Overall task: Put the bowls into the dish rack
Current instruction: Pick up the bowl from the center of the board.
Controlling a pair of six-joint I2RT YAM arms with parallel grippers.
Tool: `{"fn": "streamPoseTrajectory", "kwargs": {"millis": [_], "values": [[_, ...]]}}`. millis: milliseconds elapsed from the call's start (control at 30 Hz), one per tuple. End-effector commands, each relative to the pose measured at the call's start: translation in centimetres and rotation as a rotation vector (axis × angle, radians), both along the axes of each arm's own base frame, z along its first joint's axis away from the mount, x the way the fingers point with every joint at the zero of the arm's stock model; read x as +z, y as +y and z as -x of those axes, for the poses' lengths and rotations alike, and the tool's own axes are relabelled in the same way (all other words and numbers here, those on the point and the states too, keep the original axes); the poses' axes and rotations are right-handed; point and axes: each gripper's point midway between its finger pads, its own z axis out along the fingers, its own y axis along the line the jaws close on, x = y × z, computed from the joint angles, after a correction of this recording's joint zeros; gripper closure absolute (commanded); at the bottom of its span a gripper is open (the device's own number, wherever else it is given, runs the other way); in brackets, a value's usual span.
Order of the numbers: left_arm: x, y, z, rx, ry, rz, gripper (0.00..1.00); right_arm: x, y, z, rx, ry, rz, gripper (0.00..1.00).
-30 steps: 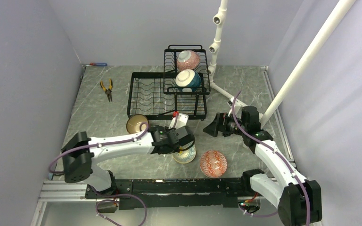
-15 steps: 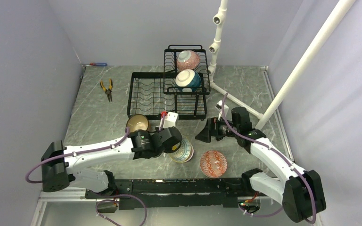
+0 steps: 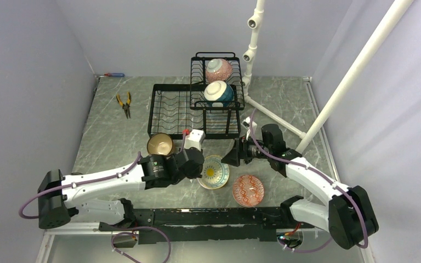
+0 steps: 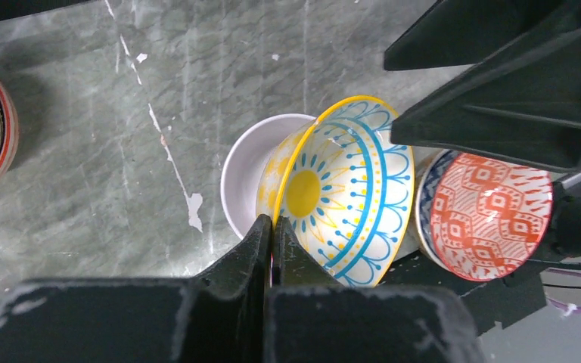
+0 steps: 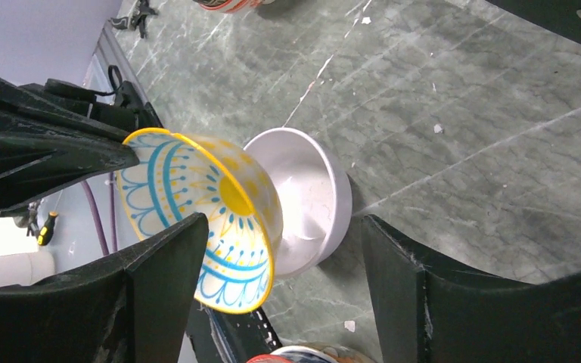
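My left gripper is shut on the rim of a yellow-and-blue patterned bowl, holding it tilted above a pale pink-white bowl on the table. My right gripper is open, with its fingers near the right rim of the upper of these two bowls. A red-patterned bowl sits just right of them and a brown bowl sits in front of the dish rack. The rack's raised tier holds a pink bowl and a teal-and-white bowl.
Orange-handled pliers lie to the left of the rack. A white pipe stand rises behind the rack's right side, with a long pipe slanting to the upper right. Grey walls close in both sides of the table.
My left gripper has tipped the yellow-and-blue bowl up by its rim. My right gripper has moved left to the yellow-and-blue bowl's right rim, and its jaws have narrowed a little.
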Motion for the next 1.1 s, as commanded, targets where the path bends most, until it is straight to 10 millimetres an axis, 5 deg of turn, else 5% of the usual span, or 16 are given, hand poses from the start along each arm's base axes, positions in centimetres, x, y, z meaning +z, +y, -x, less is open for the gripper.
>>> {"fn": "streamPoseTrajectory", "kwargs": {"millis": [0,267,500,567,700,933,1067], "values": [[4.0,-2.0,-0.3,-0.023,-0.058,0.176,0.97,1.4,1.3,-0.4,0.044,-0.048,-0.054,0.24],[4.8,-2.5,-0.3,-0.037,-0.070,0.224,0.97,1.3,2.2,0.0,0.079,-0.023,-0.072,0.37],[4.5,-2.6,-0.4,-0.033,-0.064,0.210,0.97,1.5,1.9,0.1,0.063,-0.048,-0.053,0.88],[4.4,-2.7,-0.4,-0.033,-0.063,0.208,0.97,1.6,1.7,0.0,0.054,-0.057,-0.049,0.94],[4.2,-2.7,-0.3,-0.034,-0.056,0.208,0.80,1.8,1.5,-0.2,0.040,-0.074,-0.042,1.00],[4.0,-2.6,0.0,-0.034,-0.028,0.238,0.11,2.5,1.0,-0.6,0.011,-0.114,-0.012,1.00],[3.4,-2.8,-0.1,-0.065,0.036,0.302,0.06,3.3,0.6,-0.8,-0.002,-0.141,0.004,1.00]]}}
